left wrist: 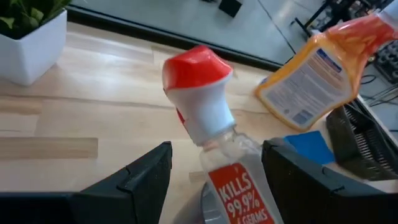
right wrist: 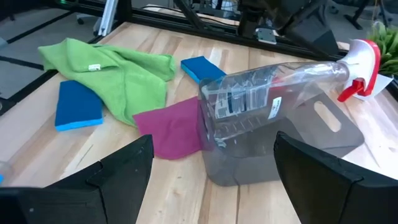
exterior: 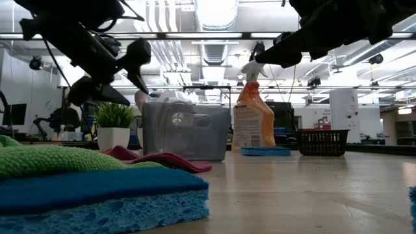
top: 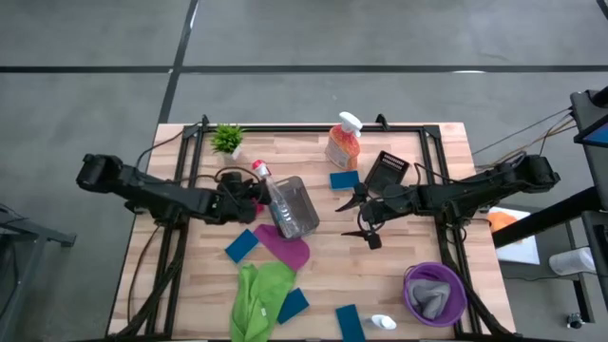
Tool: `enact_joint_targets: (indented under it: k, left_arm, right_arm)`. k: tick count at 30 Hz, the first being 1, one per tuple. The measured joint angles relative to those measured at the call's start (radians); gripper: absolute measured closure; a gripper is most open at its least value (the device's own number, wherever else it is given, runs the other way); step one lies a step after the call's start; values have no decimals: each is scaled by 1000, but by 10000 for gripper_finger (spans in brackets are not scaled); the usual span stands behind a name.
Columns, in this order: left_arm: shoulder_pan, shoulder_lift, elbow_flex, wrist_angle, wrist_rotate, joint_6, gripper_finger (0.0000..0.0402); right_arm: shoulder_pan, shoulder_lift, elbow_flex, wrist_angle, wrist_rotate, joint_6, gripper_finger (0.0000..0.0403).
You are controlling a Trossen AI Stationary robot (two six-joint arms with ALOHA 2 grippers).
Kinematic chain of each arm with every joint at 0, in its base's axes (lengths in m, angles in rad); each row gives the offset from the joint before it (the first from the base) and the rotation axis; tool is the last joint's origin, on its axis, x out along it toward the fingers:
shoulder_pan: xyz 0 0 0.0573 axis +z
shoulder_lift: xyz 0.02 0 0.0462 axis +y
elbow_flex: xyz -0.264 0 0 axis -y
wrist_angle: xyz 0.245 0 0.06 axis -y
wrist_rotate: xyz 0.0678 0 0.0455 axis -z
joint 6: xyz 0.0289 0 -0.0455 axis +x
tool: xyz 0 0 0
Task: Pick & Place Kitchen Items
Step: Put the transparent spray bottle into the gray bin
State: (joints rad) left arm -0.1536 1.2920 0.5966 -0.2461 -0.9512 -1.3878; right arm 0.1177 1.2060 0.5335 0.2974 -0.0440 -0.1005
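In the high view the left end effector (top: 245,195) sits left of centre on the wooden bench (top: 408,256), its fingers spread open on either side of the neck of a clear spray bottle with a red trigger top (top: 275,195). In the left wrist view the two dark fingers (left wrist: 140,180) flank the bottle's neck (left wrist: 211,124) with gaps showing on both sides, so they are not closed on it. The bottle lies tilted, its body resting in a clear grey bin (top: 296,207) at frame centre.

The right end effector (top: 359,217) hovers just right of the bin, fingers wide open and holding nothing.

An orange spray bottle (top: 344,142) stands at upper centre, with a blue sponge (top: 345,179) just below it and a small black basket (top: 387,171) to its right. A potted plant (top: 228,141) stands at the upper left. A magenta cloth (top: 285,247) lies below the bin, touching a green cloth (top: 258,296) at the lower centre. More blue sponges lie at (top: 241,245), (top: 293,305) and (top: 349,321). A purple bowl (top: 412,296) at lower right holds a grey cloth (top: 433,296).
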Motion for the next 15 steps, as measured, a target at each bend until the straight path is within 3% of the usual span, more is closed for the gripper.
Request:
enact_joint_targets:
  k: [15]
  left_arm:
    - [89, 174, 73, 83, -61, 57, 151]
  right_arm:
    - [0, 0, 0, -3, 11, 4, 78]
